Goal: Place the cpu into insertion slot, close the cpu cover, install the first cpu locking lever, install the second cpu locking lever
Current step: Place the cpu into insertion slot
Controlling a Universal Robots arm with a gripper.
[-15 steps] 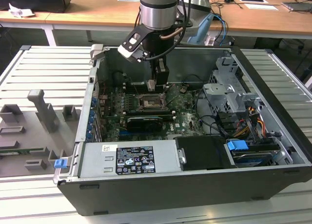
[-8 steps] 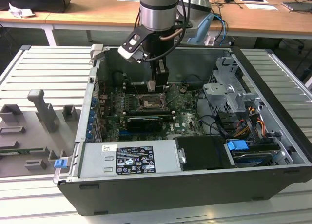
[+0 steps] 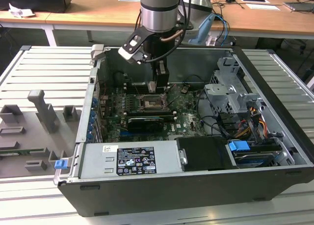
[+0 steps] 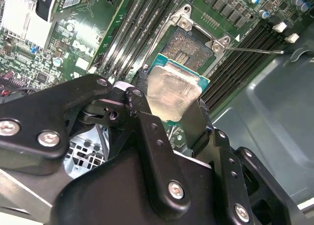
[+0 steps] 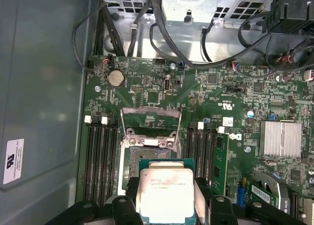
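In the open black metal computer case [image 3: 196, 198], over the green circuit board [image 3: 189, 119], the black gripper [image 4: 171, 100] is clamped on opposite edges of the cpu [image 5: 166, 188], a flat square silver-topped chip. The thin silver cpu cover [image 5: 149, 110] stands raised. The square black insertion slot [image 5: 147, 154] lies bare nearby. Placing is in hand, I judge. It calls for squaring the chip over the socket.

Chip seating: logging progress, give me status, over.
Gripper shut on chip. Chip held over open socket, not seated. Cover raised. Nothing between chip and socket.
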